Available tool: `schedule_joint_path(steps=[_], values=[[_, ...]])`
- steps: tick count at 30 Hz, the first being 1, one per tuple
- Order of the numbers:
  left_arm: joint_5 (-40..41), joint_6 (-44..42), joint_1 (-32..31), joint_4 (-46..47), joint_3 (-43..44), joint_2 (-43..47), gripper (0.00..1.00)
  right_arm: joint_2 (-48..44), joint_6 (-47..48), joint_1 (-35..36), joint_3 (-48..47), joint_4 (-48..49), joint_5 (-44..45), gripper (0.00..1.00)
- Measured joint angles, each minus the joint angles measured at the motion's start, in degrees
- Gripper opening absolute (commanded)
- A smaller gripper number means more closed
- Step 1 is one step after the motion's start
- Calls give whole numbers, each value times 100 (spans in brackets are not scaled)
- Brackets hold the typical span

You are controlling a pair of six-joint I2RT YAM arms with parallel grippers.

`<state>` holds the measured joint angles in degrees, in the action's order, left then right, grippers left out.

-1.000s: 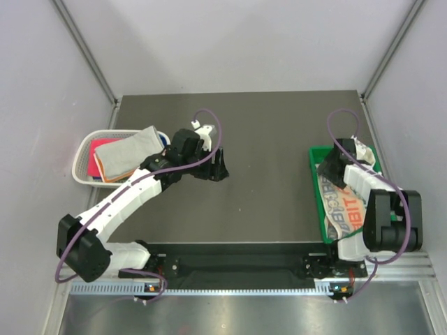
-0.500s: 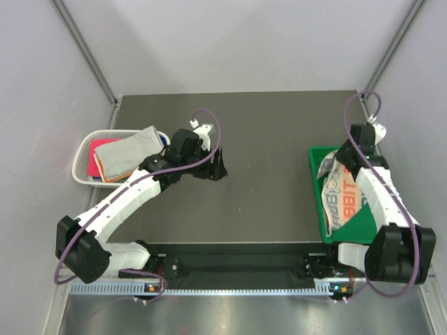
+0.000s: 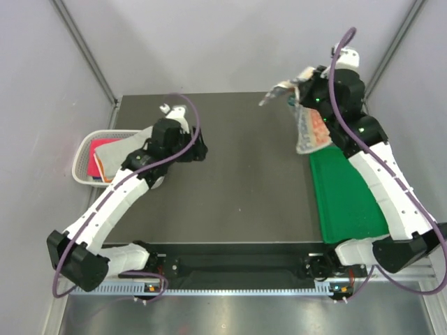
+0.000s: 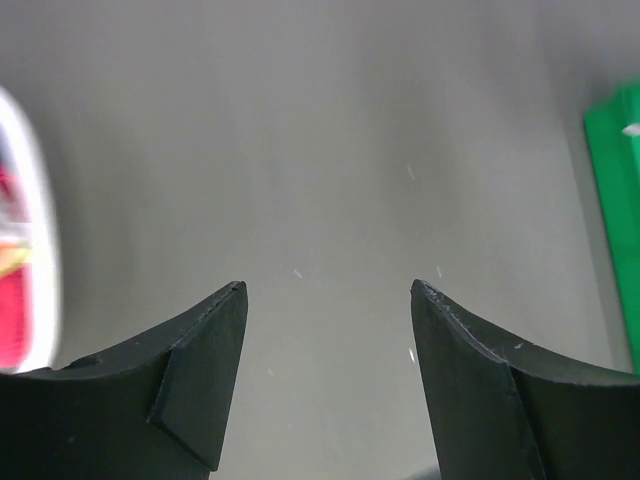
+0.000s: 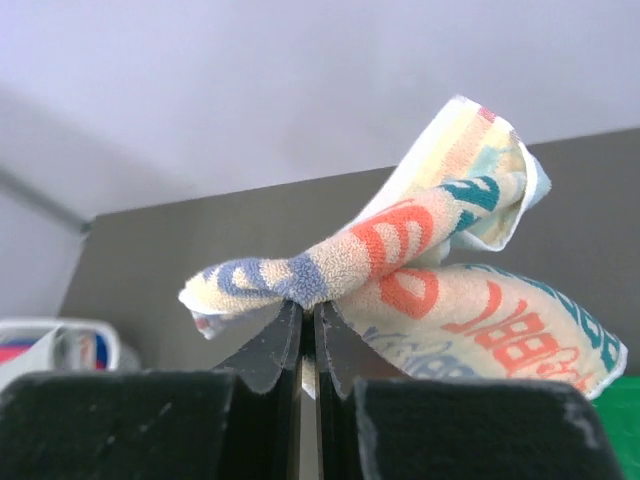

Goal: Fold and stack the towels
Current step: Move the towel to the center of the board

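Note:
A white towel with orange and blue letter print [image 3: 309, 131] hangs in the air above the table's back right, bunched and drooping. My right gripper [image 3: 297, 98] is shut on a fold of it, and the right wrist view shows the towel [image 5: 440, 270] pinched between the closed fingertips of that gripper [image 5: 310, 310]. More towels lie in the white mesh basket [image 3: 82, 155] at the left: a grey one [image 3: 117, 148] on top, a pink-red one [image 3: 103, 167] beneath. My left gripper [image 3: 199, 151] hovers open over the bare table just right of the basket; the left wrist view shows that gripper [image 4: 328, 290] with nothing between its fingers.
The green plastic tray [image 3: 349, 195] lies at the right, with nothing on its floor. In the left wrist view its edge [image 4: 615, 200] shows at the right and the basket rim [image 4: 42, 250] at the left. Grey walls enclose the table.
My right gripper shut on the letter-print towel and lifted it out of the green tray, up and toward the back. My left arm drew back a little toward the basket, still open.

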<state>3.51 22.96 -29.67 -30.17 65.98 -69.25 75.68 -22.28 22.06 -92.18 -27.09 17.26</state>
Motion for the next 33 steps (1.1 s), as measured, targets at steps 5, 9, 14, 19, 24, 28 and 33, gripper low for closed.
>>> schedule_joint_path(steps=[5,9,14,19,24,28,33], values=[[463,186,544,-13,109,417,72,-59,129,1130,369,557,-232,0],[927,319,894,-31,122,734,73,-136,107,1941,1797,1189,-833,2],[1180,376,968,17,122,857,71,533,66,3185,3298,1519,-1755,0],[686,352,960,179,122,247,70,756,114,4238,4330,1624,-2463,7],[262,291,649,214,122,-826,70,-74,107,4256,5213,1604,-2800,30],[-35,243,409,210,216,-1777,70,-938,-52,4251,5372,1185,-2441,57],[-284,188,374,201,890,-3086,71,-1189,-542,3834,5080,481,-1130,59]])
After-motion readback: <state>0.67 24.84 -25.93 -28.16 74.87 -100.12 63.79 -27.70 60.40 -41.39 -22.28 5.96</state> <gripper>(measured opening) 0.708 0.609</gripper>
